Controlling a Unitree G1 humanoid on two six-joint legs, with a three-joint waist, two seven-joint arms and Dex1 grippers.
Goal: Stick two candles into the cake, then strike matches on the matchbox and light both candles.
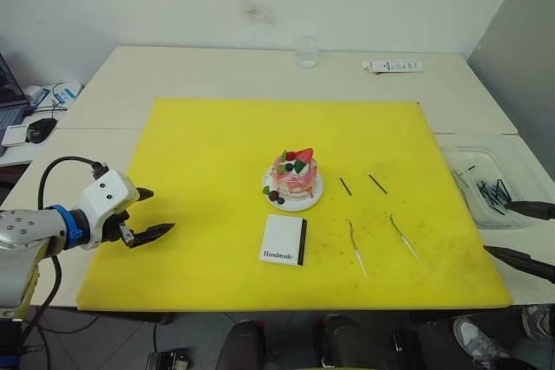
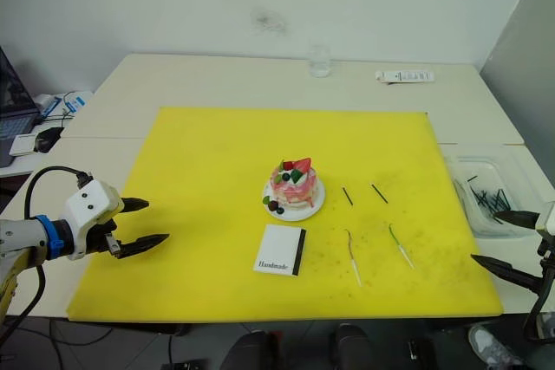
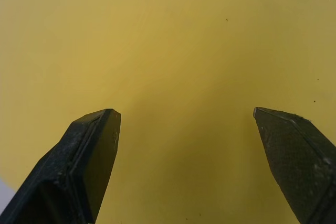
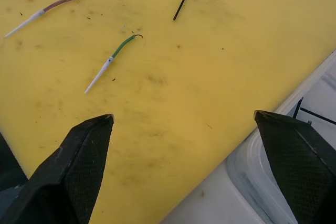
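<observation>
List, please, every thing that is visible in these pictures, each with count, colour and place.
Yellow rectangular mat: one, on the pale table.
Small round pink-and-white cake: one, on a white plate, mat centre.
Flat white matchbox: one, black strip, just in front of the cake.
Short dark matches: two, right of the cake.
Long thin candles: two, one brown, one green, both white-ended, in front of the matches.
Clear plastic tray: one, holds dark sticks, right of the mat.
Clear glass: one, far table edge.
White remote: one, far right.
Left gripper: black, open, over the mat's left edge.
Right gripper: black, open, beside the tray.

Yellow mat (image 1: pixel 208 153), glass (image 1: pixel 307 51), remote (image 1: pixel 392 66), clear tray (image 1: pixel 473 162) on the table (image 1: pixel 173 71)
</observation>
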